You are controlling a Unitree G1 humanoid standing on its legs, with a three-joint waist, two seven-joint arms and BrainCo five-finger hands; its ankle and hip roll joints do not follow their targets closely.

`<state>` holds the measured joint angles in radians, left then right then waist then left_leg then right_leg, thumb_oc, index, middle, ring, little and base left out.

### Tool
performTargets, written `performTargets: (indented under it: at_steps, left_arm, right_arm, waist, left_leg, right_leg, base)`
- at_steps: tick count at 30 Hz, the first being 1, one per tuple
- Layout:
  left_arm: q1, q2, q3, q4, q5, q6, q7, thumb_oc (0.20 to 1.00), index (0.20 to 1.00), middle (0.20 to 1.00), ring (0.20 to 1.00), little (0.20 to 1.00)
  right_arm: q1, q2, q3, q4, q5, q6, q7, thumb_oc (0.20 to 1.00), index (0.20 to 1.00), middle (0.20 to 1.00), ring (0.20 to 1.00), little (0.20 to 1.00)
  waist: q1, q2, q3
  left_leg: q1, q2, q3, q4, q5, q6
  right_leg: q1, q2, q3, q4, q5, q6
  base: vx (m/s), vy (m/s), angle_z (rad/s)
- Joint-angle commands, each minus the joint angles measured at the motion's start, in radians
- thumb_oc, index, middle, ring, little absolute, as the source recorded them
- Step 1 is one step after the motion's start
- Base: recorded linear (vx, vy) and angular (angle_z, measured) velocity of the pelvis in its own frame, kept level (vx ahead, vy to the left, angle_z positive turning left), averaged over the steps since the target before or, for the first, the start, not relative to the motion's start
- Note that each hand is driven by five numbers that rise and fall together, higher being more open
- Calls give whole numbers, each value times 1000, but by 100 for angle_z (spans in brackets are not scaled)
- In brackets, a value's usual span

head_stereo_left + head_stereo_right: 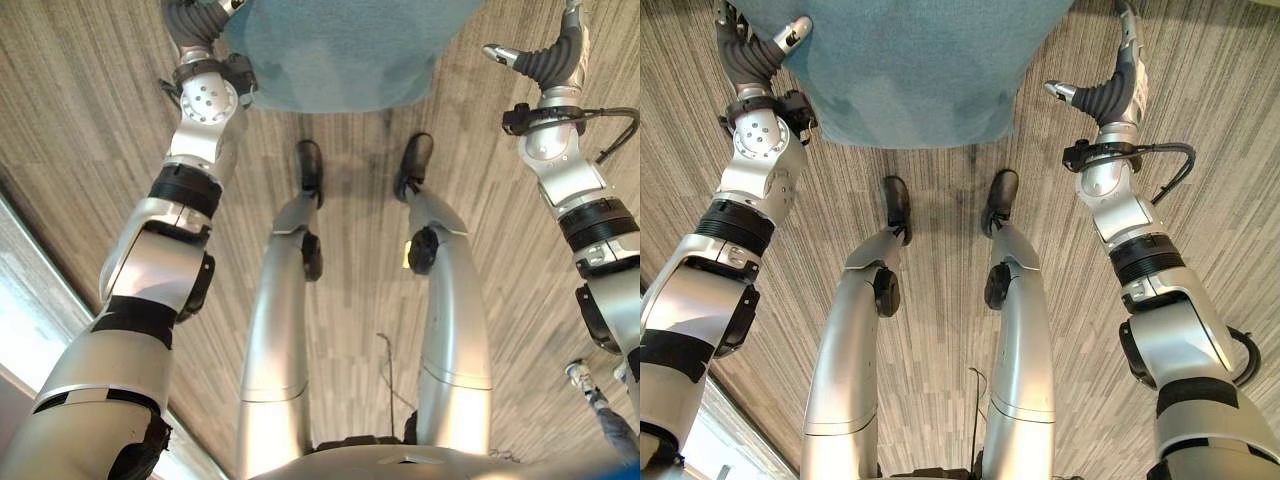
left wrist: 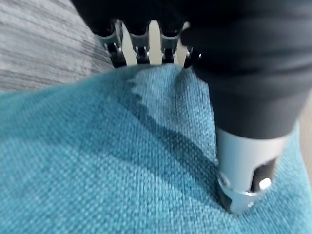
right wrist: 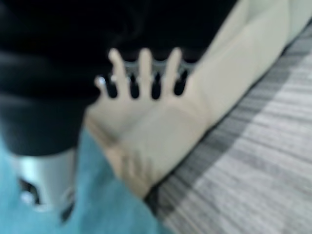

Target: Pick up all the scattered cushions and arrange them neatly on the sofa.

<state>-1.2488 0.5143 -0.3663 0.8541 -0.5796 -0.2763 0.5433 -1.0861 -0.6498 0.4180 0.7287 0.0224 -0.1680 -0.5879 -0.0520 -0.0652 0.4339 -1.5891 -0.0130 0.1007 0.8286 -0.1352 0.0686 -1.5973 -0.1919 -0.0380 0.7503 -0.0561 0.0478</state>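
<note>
Left eye view: looking straight down, a teal cushion [image 1: 345, 50] lies on grey striped carpet [image 1: 90, 110] ahead of the robot. The left hand [image 1: 200, 22] reaches to the cushion's near left edge. The right hand [image 1: 545, 55] hangs well off the cushion's right side, thumb sticking out toward it.

Right eye view: the same cushion [image 1: 910, 70] sits between the two hands. The left hand [image 1: 755, 45] is touching its left border; the right hand [image 1: 1110, 90] is near the right border but apart from it.

Left wrist view: the left hand's fingers [image 2: 153, 46] go down past the cushion's edge and their tips are hidden behind the woven teal fabric [image 2: 97, 165], so I cannot tell whether they are curled or straight. The thumb rests on top of the cloth.

Right wrist view: the right hand's fingers [image 3: 144, 68] are spread straight and relaxed, grasping nothing. Beyond them lies a pale cream cushion [image 3: 195, 107] on the carpet, with a teal corner [image 3: 107, 204] beside the thumb.

To lift well, the right hand should probably close in on the teal cushion's right edge so both sides are squeezed evenly before raising.
</note>
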Motion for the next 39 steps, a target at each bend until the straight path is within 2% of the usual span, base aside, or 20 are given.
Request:
performTargets:
  at_steps: [1,7,9,17,21,22,24,36,37,38,39]
  left_arm:
    - [51,-67,-19,-53,-17,-73,-22,1000,1000,1000,1000,1000]
    - [47,-97,-36,-93,-23,-78,-13,1000,1000,1000,1000,1000]
    - [48,-113,-40,-110,-21,-77,12,1000,1000,1000,1000,1000]
    - [37,-120,-57,-162,-34,-88,12,1000,1000,1000,1000,1000]
    - [31,-126,-77,-183,-49,-92,-14,1000,1000,1000,1000,1000]
    - [18,-122,-91,-196,-61,-103,-25,1000,1000,1000,1000,1000]
    - [21,-125,-95,-206,-86,-108,-53,1000,1000,1000,1000,1000]
    - [-71,-187,-162,-161,-136,-112,-105,1000,1000,1000,1000,1000]
    - [-75,-198,-158,-168,-148,-120,-108,693,693,693,693,693]
    - [-71,-208,-149,-174,-160,-128,-107,310,310,310,310,310]
    - [-70,-209,-149,-174,-160,-128,-107,200,200,200,200,200]
  right_arm:
    - [-4,22,66,64,41,-14,-3,1000,1000,1000,1000,1000]
    - [-98,54,100,170,59,19,-30,1000,1000,1000,1000,1000]
    - [-171,83,97,208,64,52,-81,1000,1000,1000,1000,1000]
    - [-250,89,127,240,127,42,-73,1000,1000,1000,1000,1000]
    - [-269,94,142,228,199,-4,-27,1000,1000,1000,1000,1000]
    - [-285,97,152,210,247,-33,-7,1000,1000,1000,1000,1000]
    - [-277,109,155,184,289,-64,28,1000,1000,1000,1000,1000]
    - [-343,215,183,114,469,-151,134,1000,1000,1000,1000,1000]
    - [-349,235,173,94,507,-168,149,1000,1000,1000,1000,1000]
    - [-347,243,169,73,528,-182,162,464,464,464,464,464]
    - [-347,242,170,72,529,-182,163,200,200,200,200,200]
  waist:
    - [1,33,-118]
    - [20,42,-102]
    - [32,52,-92]
    - [40,60,-75]
    - [43,61,-65]
    - [42,63,-52]
    - [42,64,-53]
    - [37,66,-19]
    - [38,69,-15]
    - [39,68,-19]
    - [39,68,-19]
  left_leg:
    - [20,-56,-89,10,-62,-37]
    - [19,-60,-88,18,-58,-43]
    - [19,-59,-86,20,-58,-47]
    - [19,-64,-93,4,-45,-58]
    - [19,-67,-101,-10,-33,-61]
    - [19,-69,-110,-17,-18,-75]
    - [19,-68,-113,-29,-16,-74]
    - [19,-81,-107,-2,0,-84]
    - [19,-81,-104,10,-5,-82]
    - [19,-79,-99,10,-6,-83]
    - [19,-79,-99,10,-6,-83]
  right_leg:
    - [47,-9,26,81,-75,81]
    - [33,-12,28,122,-90,73]
    - [28,-12,28,143,-104,65]
    - [28,-13,19,145,-113,61]
    - [28,-7,18,147,-112,61]
    - [32,-2,20,145,-107,65]
    - [28,0,19,144,-109,63]
    - [27,-3,35,177,-99,60]
    - [27,-4,38,184,-95,63]
    - [27,-5,38,183,-96,61]
    - [27,-5,38,183,-96,61]
  base:
    - [17,-47,3]
    - [19,-33,6]
    - [26,-69,7]
    - [5,-45,4]
    - [-5,-55,1]
    - [-13,-66,3]
    - [-3,-54,6]
    - [2,-2,3]
    - [11,66,3]
    - [3,42,2]
    - [0,0,0]
